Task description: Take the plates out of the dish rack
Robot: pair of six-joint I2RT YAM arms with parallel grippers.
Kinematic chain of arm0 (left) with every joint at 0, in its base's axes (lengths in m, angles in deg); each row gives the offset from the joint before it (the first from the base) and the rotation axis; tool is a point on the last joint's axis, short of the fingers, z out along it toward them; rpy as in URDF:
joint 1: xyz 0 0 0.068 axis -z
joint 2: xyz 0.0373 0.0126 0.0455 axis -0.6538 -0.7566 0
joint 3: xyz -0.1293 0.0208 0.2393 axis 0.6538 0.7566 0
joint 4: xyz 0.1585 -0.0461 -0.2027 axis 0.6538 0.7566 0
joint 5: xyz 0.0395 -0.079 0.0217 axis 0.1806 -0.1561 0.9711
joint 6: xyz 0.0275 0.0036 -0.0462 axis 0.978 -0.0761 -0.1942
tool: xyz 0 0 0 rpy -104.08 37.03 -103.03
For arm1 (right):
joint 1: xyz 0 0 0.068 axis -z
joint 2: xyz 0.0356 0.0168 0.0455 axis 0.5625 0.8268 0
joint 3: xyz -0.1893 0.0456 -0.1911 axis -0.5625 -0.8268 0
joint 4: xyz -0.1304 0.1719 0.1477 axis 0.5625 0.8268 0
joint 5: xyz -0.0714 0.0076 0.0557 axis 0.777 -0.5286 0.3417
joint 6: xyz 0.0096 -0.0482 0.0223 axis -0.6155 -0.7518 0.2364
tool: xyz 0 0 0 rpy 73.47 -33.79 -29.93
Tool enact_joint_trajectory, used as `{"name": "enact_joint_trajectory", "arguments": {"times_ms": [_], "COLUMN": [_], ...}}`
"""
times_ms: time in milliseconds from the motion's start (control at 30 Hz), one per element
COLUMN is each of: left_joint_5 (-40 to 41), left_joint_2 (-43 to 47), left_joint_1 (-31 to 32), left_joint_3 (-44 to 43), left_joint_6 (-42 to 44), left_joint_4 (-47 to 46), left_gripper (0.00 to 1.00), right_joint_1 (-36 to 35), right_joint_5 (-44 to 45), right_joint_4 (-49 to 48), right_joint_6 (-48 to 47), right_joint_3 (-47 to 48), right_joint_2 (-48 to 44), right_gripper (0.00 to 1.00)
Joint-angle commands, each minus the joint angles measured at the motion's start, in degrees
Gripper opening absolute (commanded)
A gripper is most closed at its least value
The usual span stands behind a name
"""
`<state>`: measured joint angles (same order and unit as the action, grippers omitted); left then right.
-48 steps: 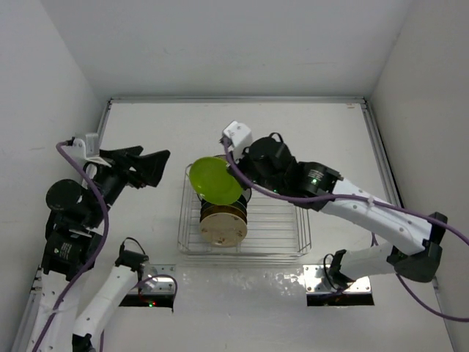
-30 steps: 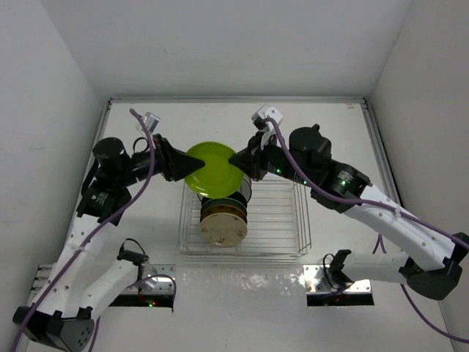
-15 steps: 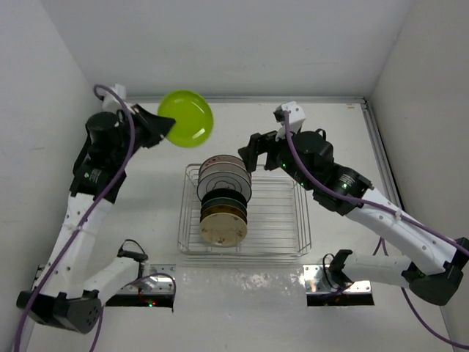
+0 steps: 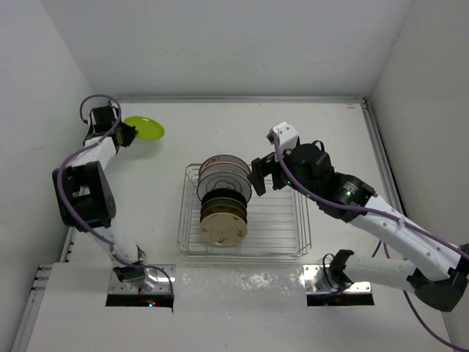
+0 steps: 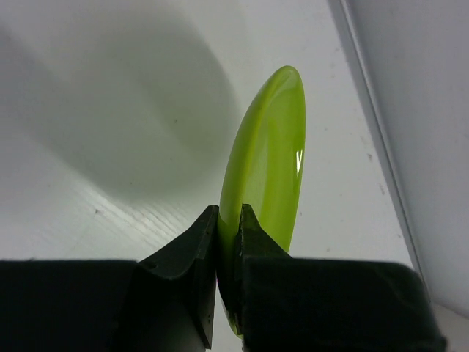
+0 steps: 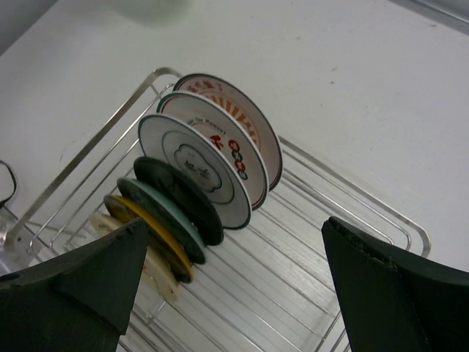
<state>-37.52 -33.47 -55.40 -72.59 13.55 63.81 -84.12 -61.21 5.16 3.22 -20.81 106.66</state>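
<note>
I'm pinching the lime green plate [image 5: 267, 169] by its rim in my closed left fingers [image 5: 183, 271] above the counter [image 4: 242, 125] at upper left, not yet setting it down, while my right fingers [image 6: 80, 286] are hanging wide open and empty above the dish rack [image 4: 278, 220], where the other plates [image 4: 223, 194] are standing and waiting to come out.

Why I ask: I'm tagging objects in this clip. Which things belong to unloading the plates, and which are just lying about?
Part of the job:
lime green plate, clamped in the left gripper
racked plates, standing on edge
dish rack
right gripper, open, facing the rack

Not part of it:
table
metal base plate at the near edge
</note>
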Motion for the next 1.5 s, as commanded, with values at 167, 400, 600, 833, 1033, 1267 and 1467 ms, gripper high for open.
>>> {"name": "enact_joint_trajectory", "arguments": {"times_ms": [167,400,600,833,1033,1267,1467], "left_joint_5": [-2.2,-1.5,-0.3,6.7,11.0,3.3,-15.7], "left_joint_2": [-10.1,-18.6,-21.7,-22.1,-4.9,31.7,53.0], "left_joint_1": [-1.3,-2.4,-2.9,-2.9,-2.0,5.4,7.2], "left_joint_3": [-4.4,-10.2,-14.8,-19.5,-12.6,1.8,21.1], "left_joint_6": [-1.1,0.9,0.6,-0.4,-0.1,15.3,21.0], "left_joint_4": [-14.6,-10.5,0.9,19.3,22.9,16.1,8.6], "left_gripper": [0.01,0.25,0.78,1.0,1.0,1.0,1.0], "right_joint_1": [0.1,0.1,0.1,-0.2,-7.5,-9.4,-9.5], "right_joint_5": [-6.4,-10.0,-9.8,-20.5,-24.3,-26.2,-29.9], "right_joint_4": [0.8,1.8,2.4,3.8,3.2,-0.5,-1.4], "right_joint_6": [-2.7,-3.8,-4.8,-12.3,-21.7,-27.2,-30.7], "right_joint_3": [-4.9,-6.7,-6.5,-4.2,-2.7,-4.5,-4.5], "right_joint_2": [-3.2,-2.1,-0.2,7.0,8.6,9.5,11.3], "right_gripper": [0.99,0.99,0.99,0.99,0.94,0.81,0.67]}}
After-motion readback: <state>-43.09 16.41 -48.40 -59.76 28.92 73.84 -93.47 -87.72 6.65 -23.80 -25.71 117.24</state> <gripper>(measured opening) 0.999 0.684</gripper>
